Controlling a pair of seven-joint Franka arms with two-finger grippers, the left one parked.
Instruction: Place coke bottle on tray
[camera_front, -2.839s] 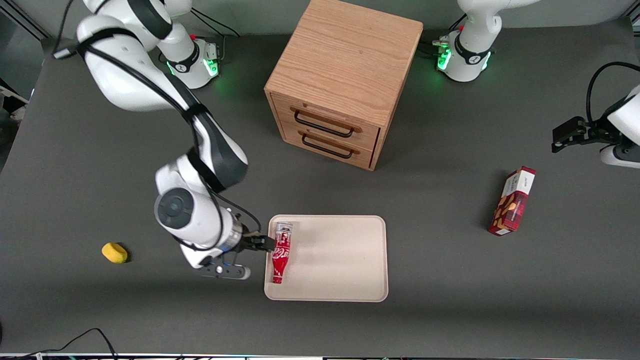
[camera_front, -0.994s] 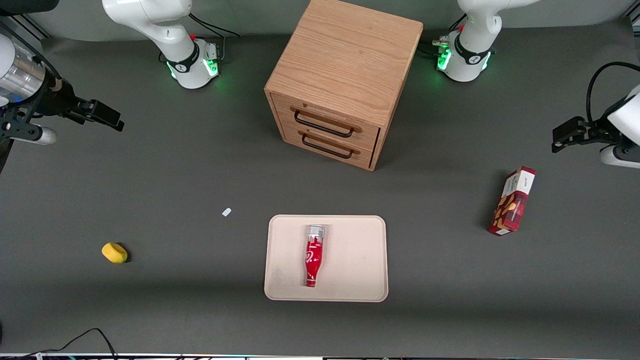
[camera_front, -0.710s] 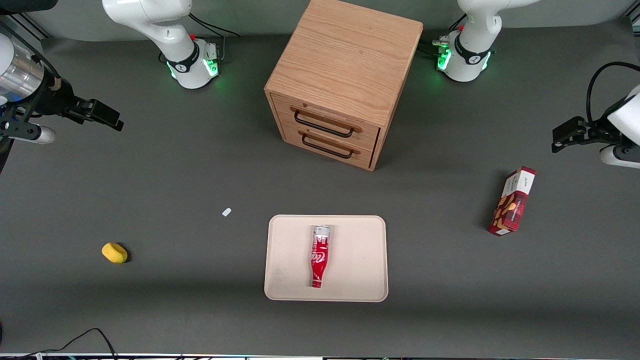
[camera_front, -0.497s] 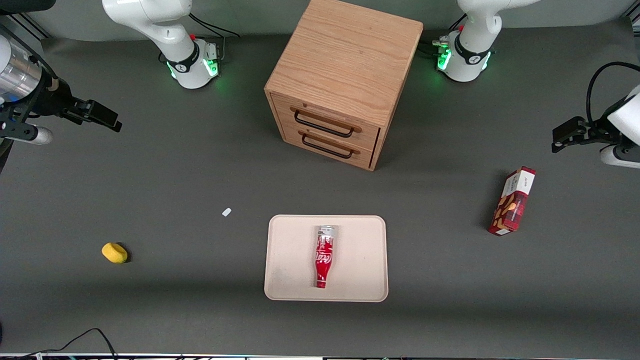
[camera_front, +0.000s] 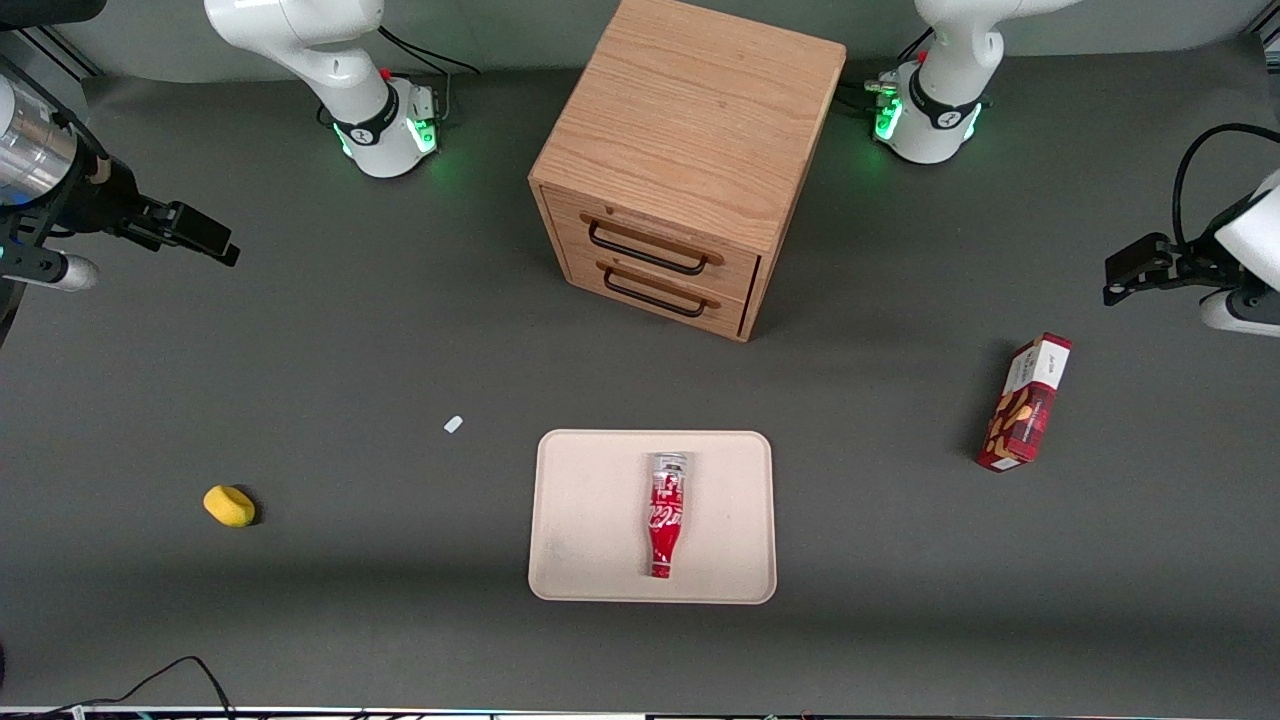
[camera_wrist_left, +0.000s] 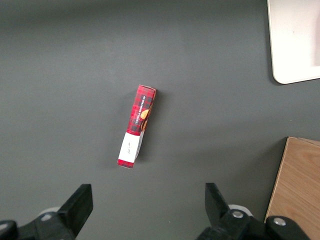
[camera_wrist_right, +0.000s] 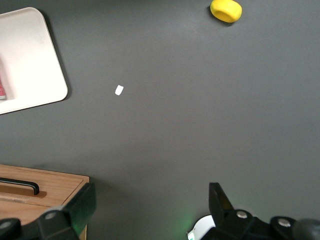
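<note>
The coke bottle (camera_front: 666, 515) lies on its side near the middle of the cream-beige tray (camera_front: 590, 500), silver base toward the cabinet, neck nearer the front camera. Nothing holds it. My right gripper (camera_front: 205, 240) is open and empty, raised well away from the tray, toward the working arm's end of the table. In the right wrist view the gripper (camera_wrist_right: 150, 200) has its fingers wide apart over bare table, with the tray (camera_wrist_right: 25, 60) and a red sliver of the bottle (camera_wrist_right: 2, 91) at the frame's edge. A tray corner (camera_wrist_left: 295, 40) shows in the left wrist view.
A wooden two-drawer cabinet (camera_front: 680, 170) stands farther from the camera than the tray. A red-and-white snack box (camera_front: 1025, 402) lies toward the parked arm's end. A yellow lump (camera_front: 229, 505) and a small white scrap (camera_front: 453, 424) lie toward the working arm's end.
The gripper has let go of the bottle and pulled up and away to the table's end. The bottle has rolled from the tray's edge to its middle and keeps drifting toward the parked arm's end.
</note>
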